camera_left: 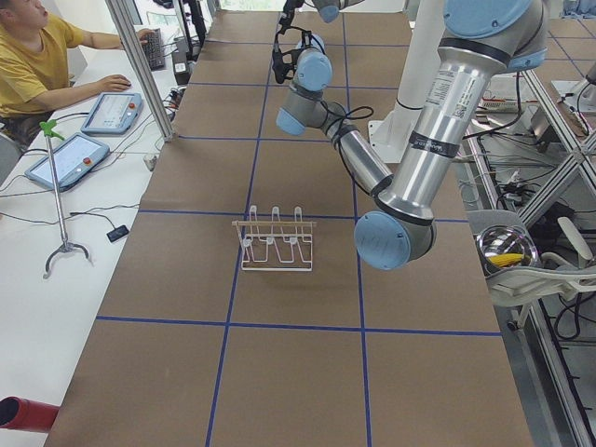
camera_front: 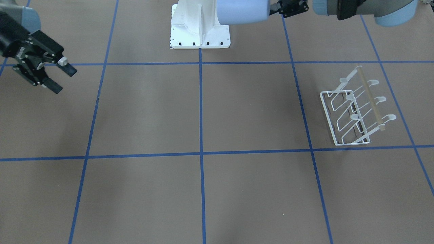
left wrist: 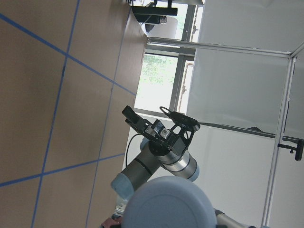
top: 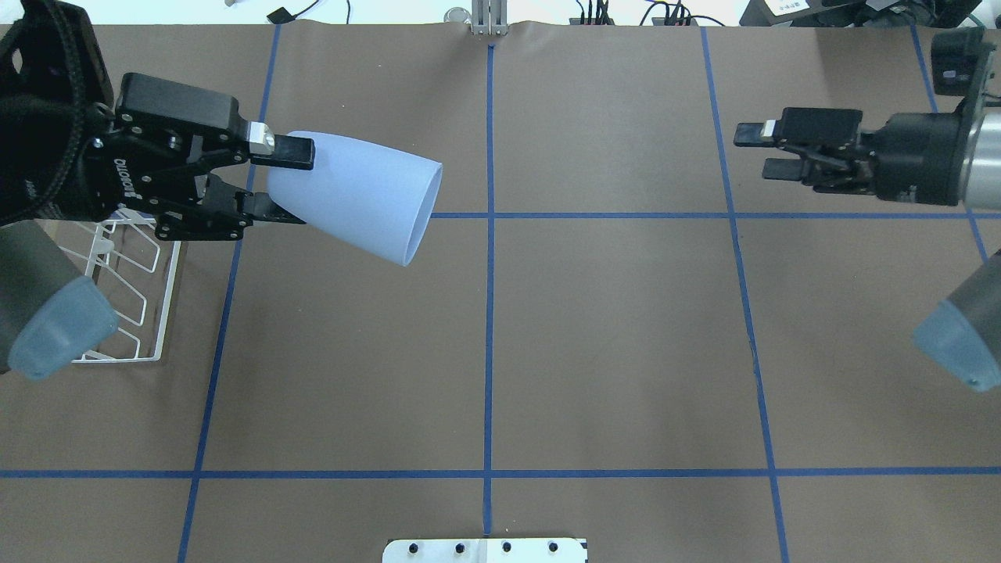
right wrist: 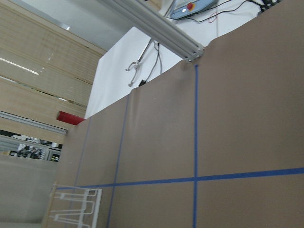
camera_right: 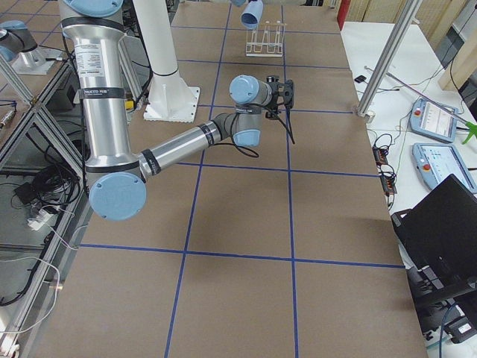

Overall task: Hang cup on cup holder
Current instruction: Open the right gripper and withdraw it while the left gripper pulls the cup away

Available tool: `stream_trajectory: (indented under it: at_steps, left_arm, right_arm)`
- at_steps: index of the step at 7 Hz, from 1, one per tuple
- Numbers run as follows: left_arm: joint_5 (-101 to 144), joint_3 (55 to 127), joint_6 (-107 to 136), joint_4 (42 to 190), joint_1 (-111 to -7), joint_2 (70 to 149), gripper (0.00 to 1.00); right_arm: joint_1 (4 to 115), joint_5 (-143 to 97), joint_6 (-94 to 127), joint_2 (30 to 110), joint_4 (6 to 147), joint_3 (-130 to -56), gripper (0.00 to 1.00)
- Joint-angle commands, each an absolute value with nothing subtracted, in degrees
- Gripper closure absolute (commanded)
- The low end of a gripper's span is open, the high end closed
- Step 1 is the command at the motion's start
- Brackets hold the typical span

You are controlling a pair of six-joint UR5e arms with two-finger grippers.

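Left claw (top: pixel 285 184) is pinching the cup (top: pixel 360 195) near its narrow base. One black finger (top: pixel 293 152) presses on the upper side and the other on the lower side. The pale blue cup lies on its side in the air above the desk (top: pixel 610 328), with its wide rim turned toward the robot's right and the middle tape line. In the front-facing view the cup shows large and blurred at the top edge, in front of the white robot base (camera_front: pixel 200 34).

Beyond the cup, the cup holder (camera_front: pixel 352 112) stands on the desk on the robot's left side. In the overhead view the left arm (top: pixel 47 313) partly covers it. The cup is apart from the cup holder and touches none of its prongs (camera_front: pixel 390 117). From the front, the rectangular white wire frame lies flat on the brown desk. The prongs, with rounded flat tips, slant upward, and a light wooden rod (camera_front: pixel 372 100) runs across the top. The frame's lowest corner in that view sits just beside a blue tape line (camera_front: pixel 237 152).

Right claw (top: pixel 762 151) hangs over the robot's right side of the desk. It is spread wide with nothing between its fingers, and it is well apart from both cup and cup holder. The right wrist view looks across the brown desk and catches a corner of the white rack at its lower left.
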State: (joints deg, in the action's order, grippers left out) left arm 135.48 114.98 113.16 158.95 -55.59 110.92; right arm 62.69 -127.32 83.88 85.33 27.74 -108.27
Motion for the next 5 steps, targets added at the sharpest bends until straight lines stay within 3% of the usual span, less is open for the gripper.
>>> stream_trajectory:
  at_steps: [1, 5]
  left_arm:
    - [146.55, 115.14, 99.39, 144.56, -66.22, 111.18, 1.00]
    - [148.62, 115.49, 76.51, 128.62, -71.19, 110.31, 1.00]
  right_arm:
    - [70.29, -132.27, 64.36, 88.92, 40.18, -105.21, 0.00]
    - [79.96, -131.14, 20.51, 94.91, 68.13, -105.12, 0.00]
